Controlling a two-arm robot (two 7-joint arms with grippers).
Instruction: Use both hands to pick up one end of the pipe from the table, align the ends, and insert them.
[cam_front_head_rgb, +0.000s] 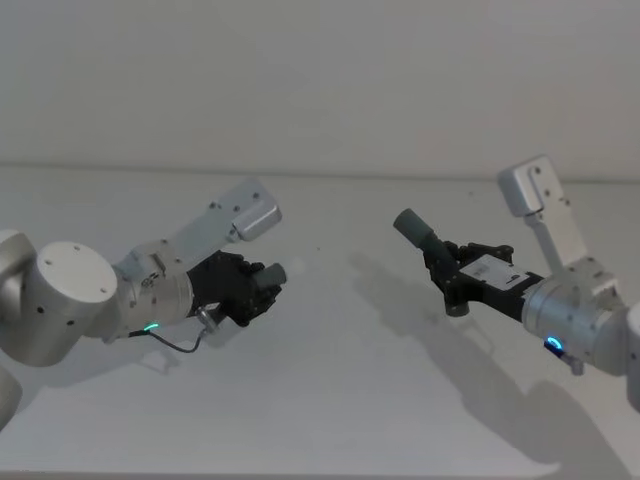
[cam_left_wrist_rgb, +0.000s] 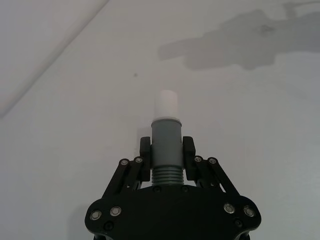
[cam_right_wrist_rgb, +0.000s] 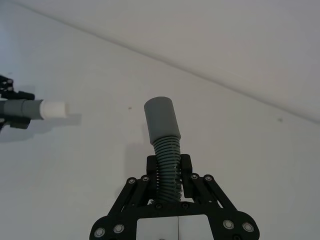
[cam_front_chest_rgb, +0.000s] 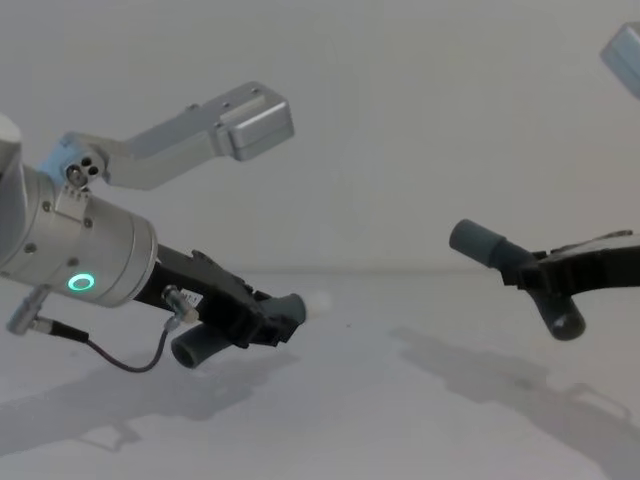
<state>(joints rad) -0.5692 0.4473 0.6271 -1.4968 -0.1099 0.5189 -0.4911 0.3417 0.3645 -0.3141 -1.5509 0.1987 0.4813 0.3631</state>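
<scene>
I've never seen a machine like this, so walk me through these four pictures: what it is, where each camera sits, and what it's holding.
This is a two-armed robot at a plain white table. One picture looks down from its head, one looks across from its chest, and two look along each wrist.

The left gripper is shut on a dark grey ribbed hose piece that ends in a white spigot tip. The right gripper is shut on a second hose piece with a wider grey socket cuff.

Both pieces are lifted off the table, their ends facing each other with a clear gap between. The tip is not yet in the cuff.
</scene>
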